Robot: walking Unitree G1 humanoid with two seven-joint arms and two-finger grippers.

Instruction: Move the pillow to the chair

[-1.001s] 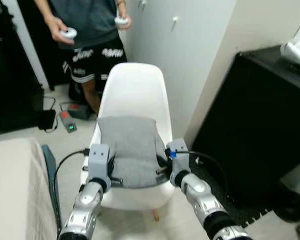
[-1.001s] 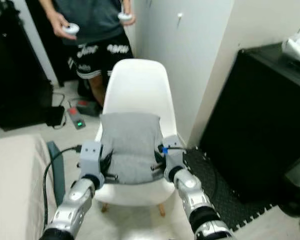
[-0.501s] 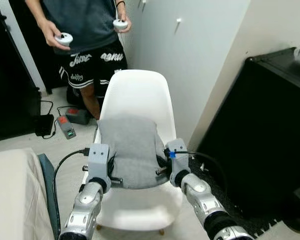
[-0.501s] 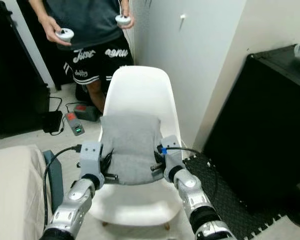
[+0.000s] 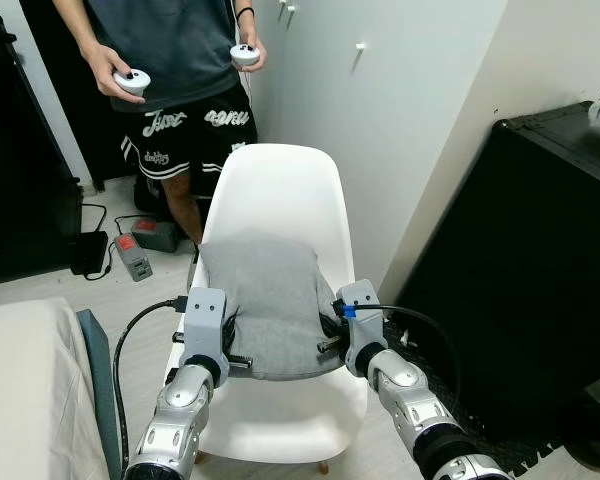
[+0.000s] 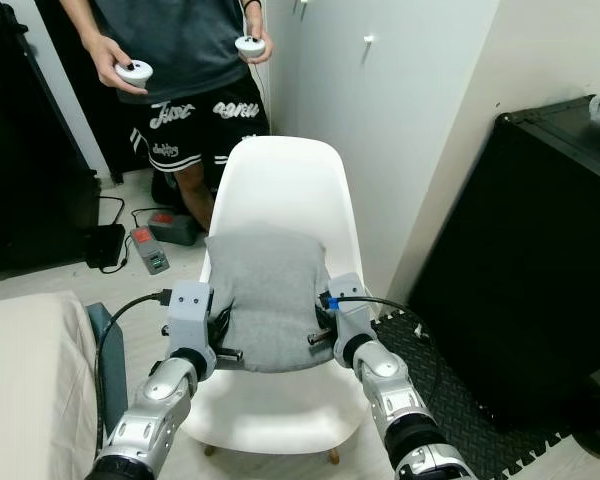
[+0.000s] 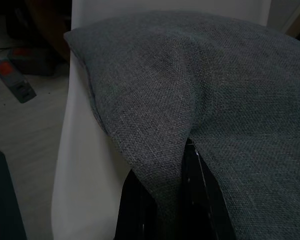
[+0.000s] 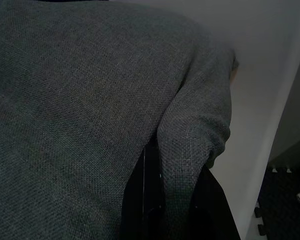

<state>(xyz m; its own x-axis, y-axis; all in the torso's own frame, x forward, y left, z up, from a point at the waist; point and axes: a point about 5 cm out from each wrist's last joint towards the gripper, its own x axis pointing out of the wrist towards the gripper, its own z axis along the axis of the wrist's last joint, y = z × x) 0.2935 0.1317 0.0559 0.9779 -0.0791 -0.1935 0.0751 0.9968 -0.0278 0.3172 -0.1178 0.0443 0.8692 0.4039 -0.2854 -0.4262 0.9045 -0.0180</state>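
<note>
White walls (image 5: 420,110) and cupboard doors close the far side of a small room, with a black cabinet (image 5: 520,270) on the right and a pale bed (image 5: 25,390) at the near left. On the light floor (image 5: 130,290) stands a white chair (image 5: 280,190), its back toward the far wall. A grey pillow (image 5: 265,305) lies over the chair's seat, its far edge leaning against the lower part of the backrest and its near edge raised off the seat between the two arms.

Left pincer (image 5: 230,335) is clamped on the pillow's near left edge; in the left wrist view the grey cloth folds down between the black fingers (image 7: 200,200), pinched there. Right pincer (image 5: 330,335) is clamped on the near right edge in the same way, and the right wrist view shows the fabric bunched over its fingers (image 8: 150,195), with the chair's white shell just beside it.

Behind the chair, on the far left, a person (image 5: 180,90) in a dark shirt and black shorts stands holding a small white controller (image 5: 132,82) in each hand. A power strip (image 5: 132,256) with a cable lies on the floor by the person's feet, and a black foam mat (image 6: 450,390) covers the floor in front of the cabinet.
</note>
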